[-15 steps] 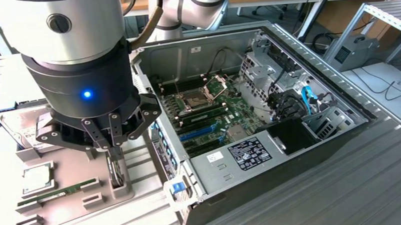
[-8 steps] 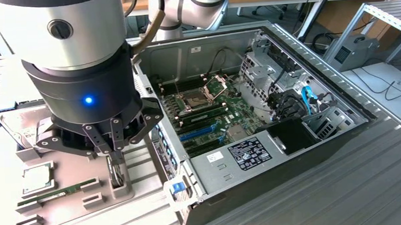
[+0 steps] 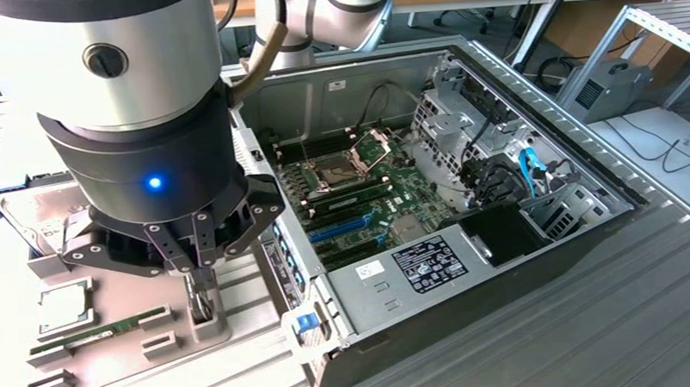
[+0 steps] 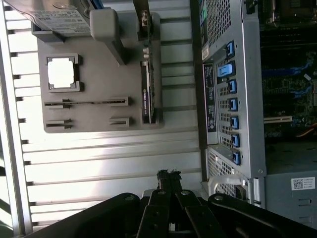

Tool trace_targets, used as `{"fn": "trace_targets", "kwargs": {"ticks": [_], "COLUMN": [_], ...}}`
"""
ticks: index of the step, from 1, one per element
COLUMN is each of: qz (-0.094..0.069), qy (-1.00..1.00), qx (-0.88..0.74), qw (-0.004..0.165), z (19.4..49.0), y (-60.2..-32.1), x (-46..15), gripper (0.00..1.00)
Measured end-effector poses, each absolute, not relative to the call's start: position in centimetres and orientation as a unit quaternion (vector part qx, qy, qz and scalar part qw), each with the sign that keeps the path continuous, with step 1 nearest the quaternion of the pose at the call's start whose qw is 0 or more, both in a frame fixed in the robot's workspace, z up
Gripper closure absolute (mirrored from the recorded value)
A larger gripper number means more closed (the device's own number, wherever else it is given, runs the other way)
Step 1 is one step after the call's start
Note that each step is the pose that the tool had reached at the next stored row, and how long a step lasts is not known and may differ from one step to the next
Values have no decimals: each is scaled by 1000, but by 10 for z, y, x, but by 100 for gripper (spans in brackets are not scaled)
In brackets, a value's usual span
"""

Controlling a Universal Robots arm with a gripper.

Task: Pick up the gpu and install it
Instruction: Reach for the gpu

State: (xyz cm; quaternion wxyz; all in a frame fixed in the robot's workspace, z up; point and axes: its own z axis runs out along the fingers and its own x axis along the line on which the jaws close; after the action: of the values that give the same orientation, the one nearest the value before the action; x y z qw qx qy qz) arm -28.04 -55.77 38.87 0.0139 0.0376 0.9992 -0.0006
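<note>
The gpu (image 3: 204, 303) (image 4: 147, 96) stands on its long edge in a slot of the grey tray (image 3: 131, 291) (image 4: 99, 74), along the tray's side nearest the open computer case (image 3: 460, 198) (image 4: 247, 124). The gripper (image 3: 196, 266) (image 4: 168, 176) hangs above that side of the tray, clenched on nothing, not touching the gpu.

In the exterior view an open computer case (image 3: 307, 98) lies with its motherboard (image 3: 403, 196) showing, the processor socket (image 3: 338, 170) at the board's 10 o'clock. At the case's 8 o'clock a grey tray (image 3: 130, 287) holds a square chip (image 3: 64, 306), with a memory stick (image 3: 103, 329) at the chip's 4 o'clock and a hard drive (image 3: 36, 213) at its 12 o'clock.
</note>
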Motion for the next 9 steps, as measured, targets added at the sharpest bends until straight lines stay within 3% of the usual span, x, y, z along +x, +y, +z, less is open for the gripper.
{"fn": "trace_targets", "kwargs": {"ticks": [9], "qz": [-2], "qy": [999], "qx": [38], "qw": [14], "z": [389], "y": [-564], "x": [-280], "gripper": [89]}}
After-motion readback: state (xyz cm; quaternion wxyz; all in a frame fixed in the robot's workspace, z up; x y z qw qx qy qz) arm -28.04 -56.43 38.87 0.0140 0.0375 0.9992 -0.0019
